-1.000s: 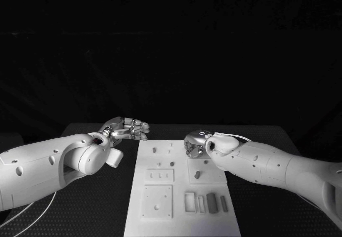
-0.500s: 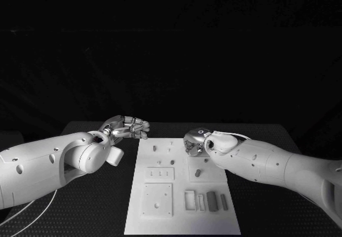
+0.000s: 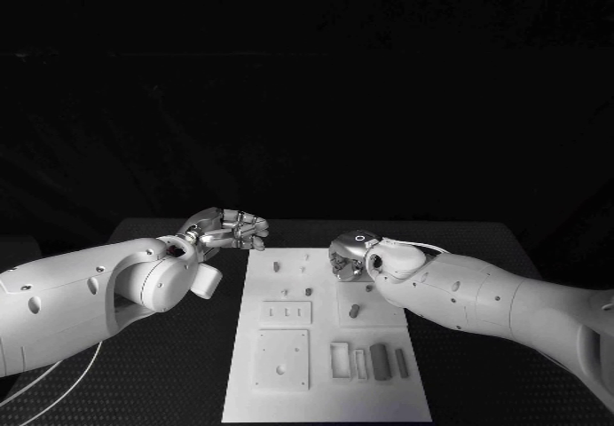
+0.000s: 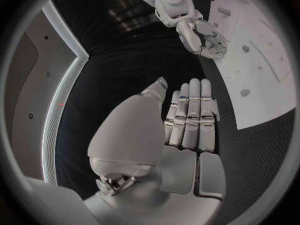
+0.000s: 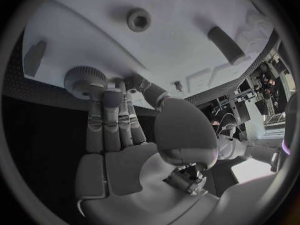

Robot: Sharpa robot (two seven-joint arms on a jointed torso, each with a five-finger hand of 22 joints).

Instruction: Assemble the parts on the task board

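Two silver hands flank the flat white task board (image 3: 326, 333) at centre frame, the left hand (image 3: 231, 231) empty, fingers curled. In the right wrist view, the right hand (image 5: 115, 130) fingertips touch a round knurled grey part (image 5: 84, 80) at the board's edge; whether it is gripped cannot be told, and a loose hold could drop it.

The worktop (image 3: 153, 373) is black with a fine woven, dotted texture; its far edge runs straight across the head view, corners cut at an angle. Behind it hangs a black backdrop, faintly creased, with no visible fittings. The left wrist view shows a grey wall panel (image 4: 28, 100) bordered by a bright white light strip (image 4: 65, 75) that curves along its edge. The right wrist view shows a cluttered area of dark equipment (image 5: 265, 92) beyond the worktop; details there are too small to identify.
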